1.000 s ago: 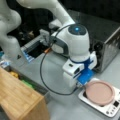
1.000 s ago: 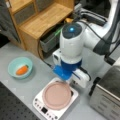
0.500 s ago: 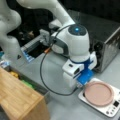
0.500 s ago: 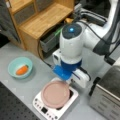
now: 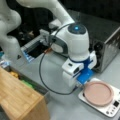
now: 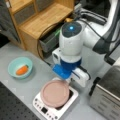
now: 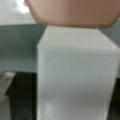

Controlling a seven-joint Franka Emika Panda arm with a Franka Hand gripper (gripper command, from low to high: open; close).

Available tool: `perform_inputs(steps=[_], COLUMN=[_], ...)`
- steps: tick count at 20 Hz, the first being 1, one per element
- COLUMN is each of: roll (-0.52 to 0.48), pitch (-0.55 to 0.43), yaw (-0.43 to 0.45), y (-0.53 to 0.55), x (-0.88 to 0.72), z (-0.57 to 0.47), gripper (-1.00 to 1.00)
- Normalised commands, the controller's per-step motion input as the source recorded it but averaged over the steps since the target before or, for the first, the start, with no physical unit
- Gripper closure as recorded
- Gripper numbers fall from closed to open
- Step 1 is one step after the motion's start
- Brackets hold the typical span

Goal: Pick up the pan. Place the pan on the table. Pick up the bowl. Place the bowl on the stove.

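The pinkish-brown pan point(image 5: 98, 93) point(image 6: 55, 93) lies flat on the white stove point(image 5: 110, 108) point(image 6: 43, 108) in both front views. My gripper point(image 5: 80, 85) point(image 6: 68, 79) is down at the pan's rim, and its fingers are hidden under the blue and white hand. In the wrist view the pan's white stub handle point(image 7: 75, 75) fills the middle, with the pan's body point(image 7: 72, 12) across the top. The teal bowl point(image 6: 20, 67) with an orange carrot piece point(image 6: 21, 70) sits on the grey table point(image 6: 15, 95) at a front view's left, apart from the arm.
A silver toaster oven point(image 5: 107, 47) point(image 6: 107, 100) stands right beside the stove. A wooden box point(image 5: 17, 100) and a wooden shelf unit point(image 6: 42, 20) border the table. A black cable point(image 5: 41, 72) loops down from the wrist.
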Motion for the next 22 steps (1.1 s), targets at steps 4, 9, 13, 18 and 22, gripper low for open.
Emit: perform_inputs(steps=[4, 9, 13, 18, 22], roll=[-0.155, -0.129, -0.087, -0.054, -0.008], pitch=[0.039, -0.042, -0.085, -0.038, -0.082], yaw=[0.131, 0.197, 0.300, 0.317, 0.218], y=[-0.06, -0.10, -0.19, -0.24, -0.20], x=[-0.19, -0.27, -0.44, -0.63, -0.66], z=[0.28, 0.15, 0.07, 0.11, 0.04], gripper=[1.00, 1.00, 1.00, 1.00, 1.00])
